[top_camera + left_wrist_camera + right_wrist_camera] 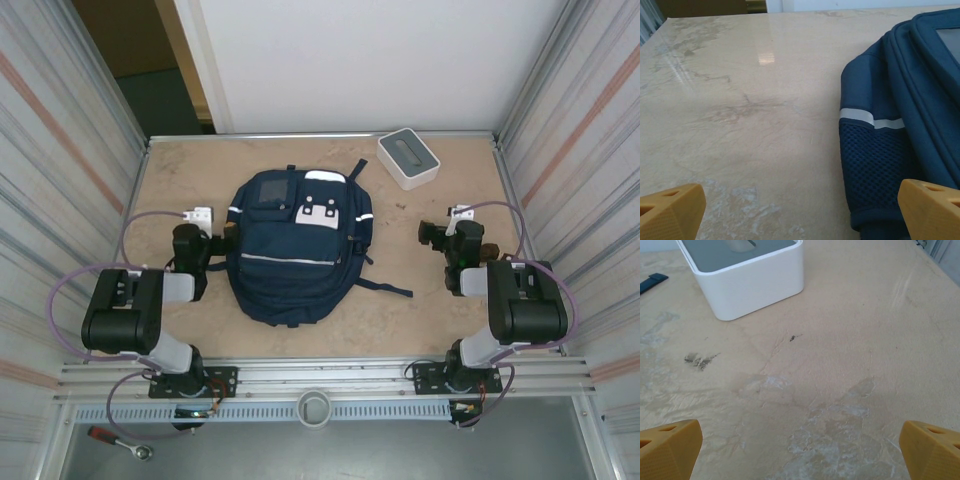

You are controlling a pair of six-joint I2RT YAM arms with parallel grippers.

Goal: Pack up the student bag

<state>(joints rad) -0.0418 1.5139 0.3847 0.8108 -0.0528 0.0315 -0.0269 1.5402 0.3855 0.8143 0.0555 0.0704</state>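
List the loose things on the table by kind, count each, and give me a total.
student bag: 1
white box: 1
Total: 2

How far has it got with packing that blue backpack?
Barely started, it seems. Done: nothing visible; the student bag lies flat on the table and looks closed. In hand: nothing; the left gripper beside the bag and the right gripper near the white box are both open and empty. Left: the packing itself.
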